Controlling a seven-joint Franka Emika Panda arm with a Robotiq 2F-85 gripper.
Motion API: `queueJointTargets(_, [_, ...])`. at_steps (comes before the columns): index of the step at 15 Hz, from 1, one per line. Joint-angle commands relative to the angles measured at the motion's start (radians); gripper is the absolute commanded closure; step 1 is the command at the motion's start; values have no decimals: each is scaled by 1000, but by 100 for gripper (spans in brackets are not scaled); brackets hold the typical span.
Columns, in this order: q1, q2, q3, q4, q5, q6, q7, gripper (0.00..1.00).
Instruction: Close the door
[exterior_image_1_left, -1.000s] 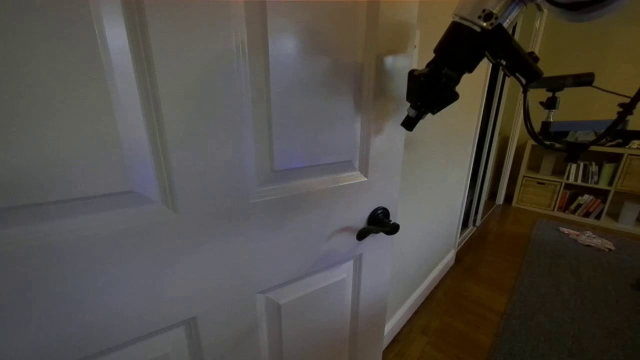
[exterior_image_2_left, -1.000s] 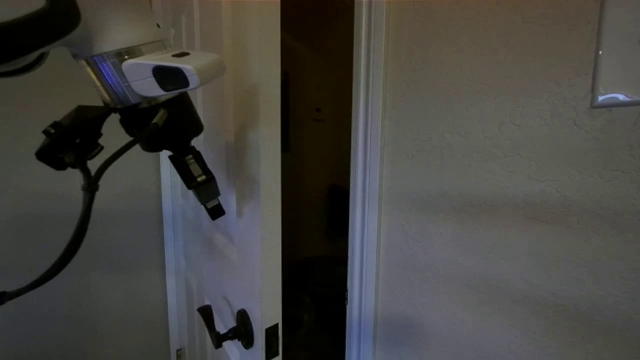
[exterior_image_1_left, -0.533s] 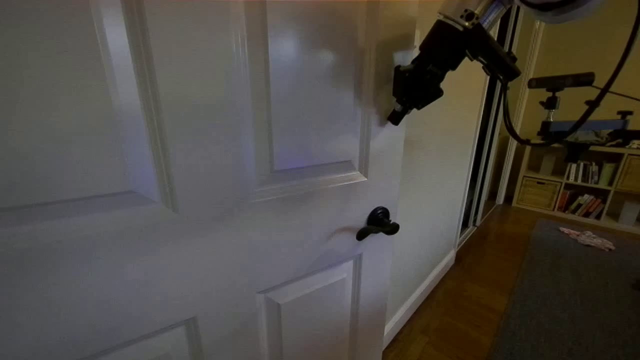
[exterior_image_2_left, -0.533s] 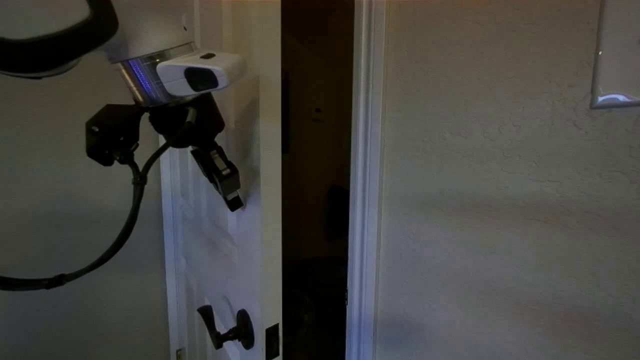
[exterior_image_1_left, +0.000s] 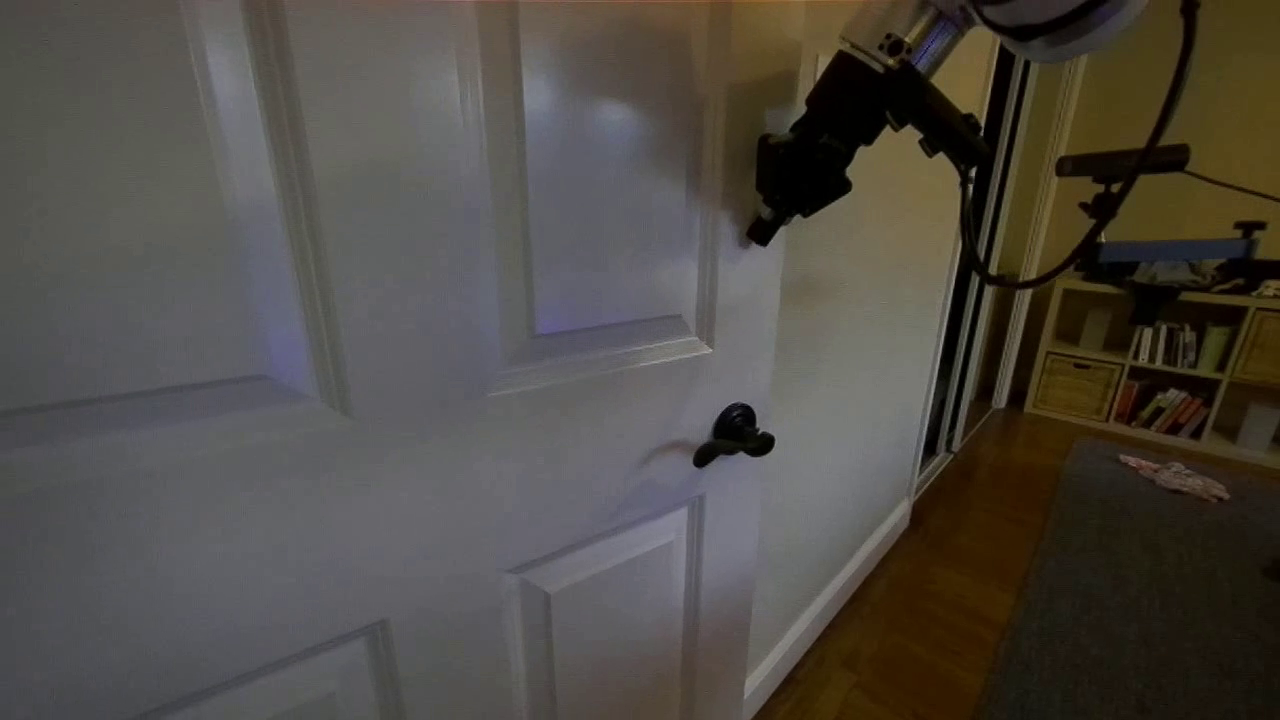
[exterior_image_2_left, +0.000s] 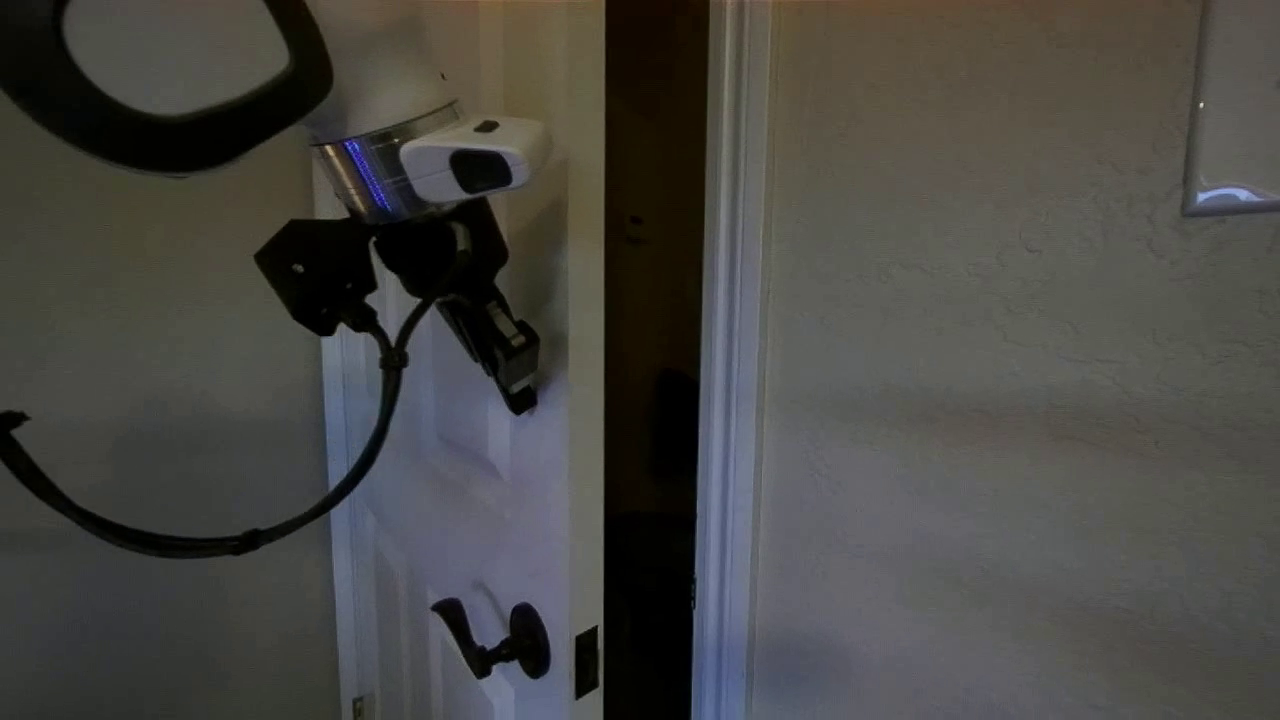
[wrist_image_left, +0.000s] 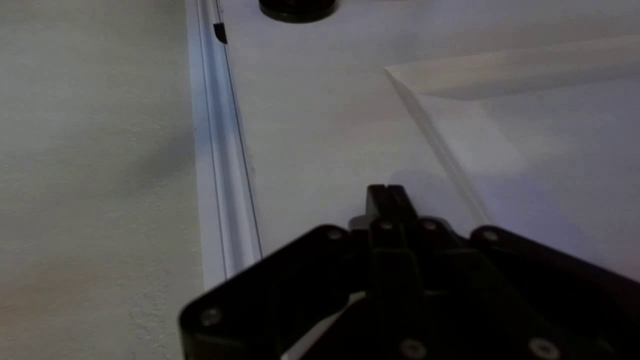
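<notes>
The large white panelled door (exterior_image_1_left: 420, 500) stands partly open, also seen in an exterior view (exterior_image_2_left: 500, 540) and the wrist view (wrist_image_left: 320, 125). A dark gap lies between its edge and the white door frame (exterior_image_2_left: 735, 350). Its black lever handle (exterior_image_1_left: 735, 435) also shows in an exterior view (exterior_image_2_left: 495, 640); only its base (wrist_image_left: 298, 10) shows in the wrist view. My gripper (wrist_image_left: 386, 192) is shut and empty, its fingertips together at the door face. In both exterior views the gripper (exterior_image_1_left: 762, 230) (exterior_image_2_left: 521, 400) is above the handle near the door's free edge and appears to touch the door.
A wall (exterior_image_2_left: 1000, 400) with a switch plate (exterior_image_2_left: 1235, 110) stands beside the frame. A cable (exterior_image_2_left: 370, 450) hangs from the arm. A low bookshelf (exterior_image_1_left: 1180, 370), a dark rug (exterior_image_1_left: 1130, 600) and a cloth (exterior_image_1_left: 1175, 477) are further back.
My gripper has moved onto the door face, staying shut. In the last half second the door has swung towards its frame with the gripper, and the dark gap is narrower.
</notes>
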Motion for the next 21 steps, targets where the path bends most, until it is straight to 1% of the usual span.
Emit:
queueJointTargets(1, [-23,74,1,85,36,23,-54,96])
queueJointTargets(6, [-55,162,12,193,46,16,-77,96])
queueJointTargets(12, [-81,257,31,314,55,8,-71,96])
queueJointTargets(21, [-99,355,60,444,67,13,-67,96])
